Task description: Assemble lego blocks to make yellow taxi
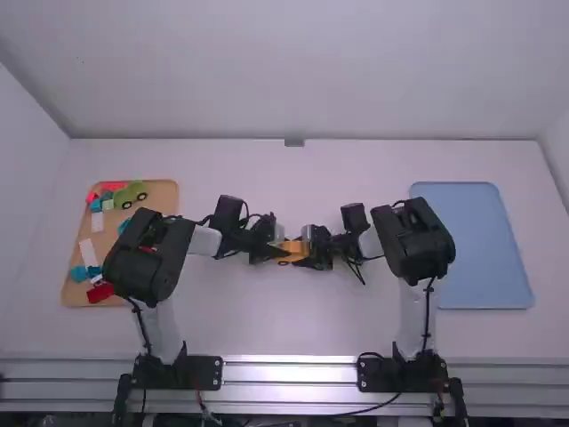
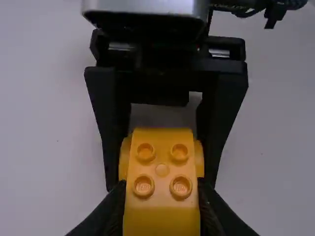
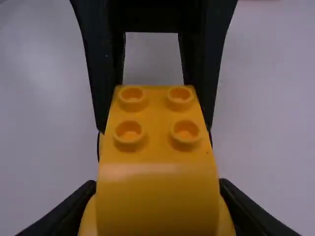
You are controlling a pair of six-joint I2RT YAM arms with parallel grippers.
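Observation:
Over the middle of the table, my left gripper [image 1: 274, 249] and my right gripper [image 1: 308, 253] face each other, holding a yellow toy body [image 1: 290, 251] between them. In the left wrist view, the yellow body [image 2: 162, 167] has several round studs on top, and my left gripper [image 2: 161, 196] is shut on its near end. The right gripper's black fingers [image 2: 221, 108] flank its far end. In the right wrist view, a smooth curved part of the yellow body [image 3: 157, 191] sits between the fingers of my right gripper [image 3: 156, 196]. The left gripper's fingers [image 3: 206, 69] press its far sides.
At the left stands a brown tray [image 1: 164, 194] with a green toy car [image 1: 130, 193], a red block [image 1: 100, 292] and several blue and white pieces, partly under the left arm. A blue tray [image 1: 484, 249] lies at the right, behind the right arm's elbow.

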